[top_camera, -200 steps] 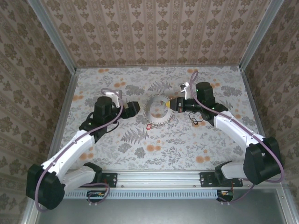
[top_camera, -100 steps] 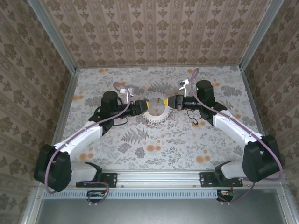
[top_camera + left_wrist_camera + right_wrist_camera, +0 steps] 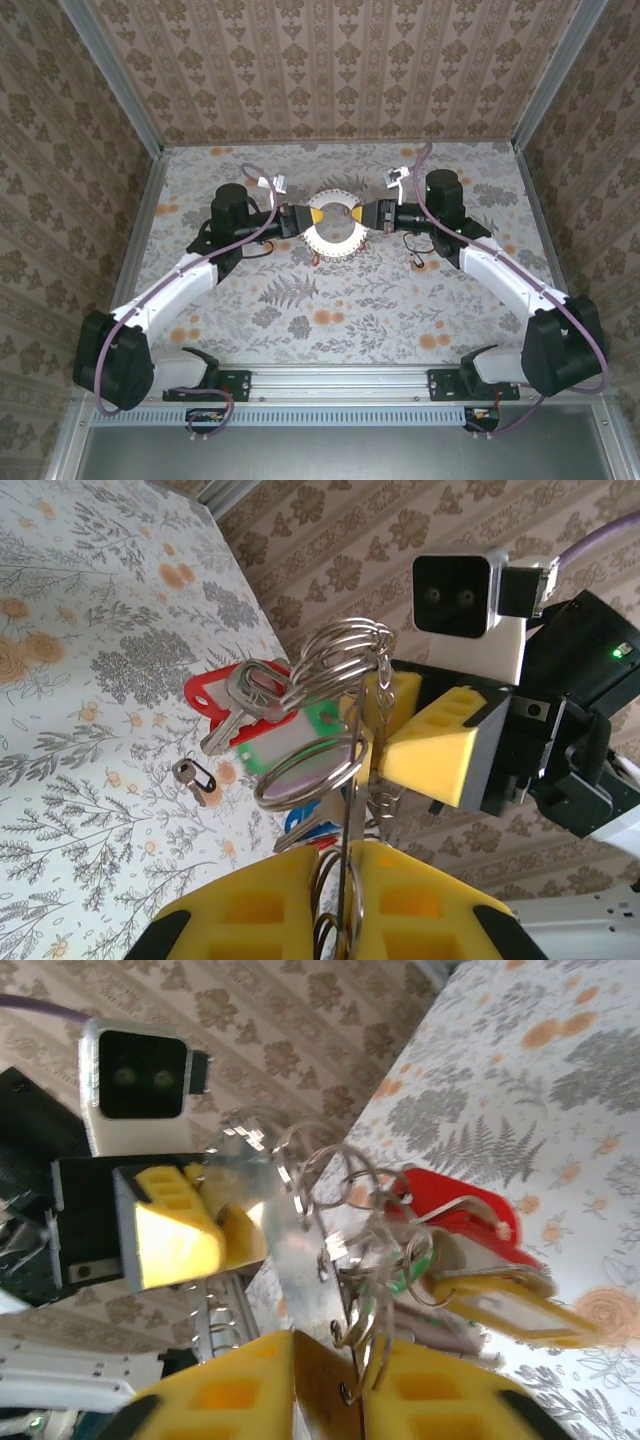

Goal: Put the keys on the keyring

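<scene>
floral tabletop, damask-papered walls

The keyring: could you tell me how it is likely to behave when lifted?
The keyring is probably stiff, given its clean round shape in the top view. Its keys hang loosely, so they would probably swing. Thin bare metal may pivot in the left gripper.

Table w/ floral-print top, grey ferns & orange blooms, fenced by patterned wall panels at back & both sides. Metal rail runs along near edge. One small dark metal piece, poss. a key, lies flat on the print.
</scene>
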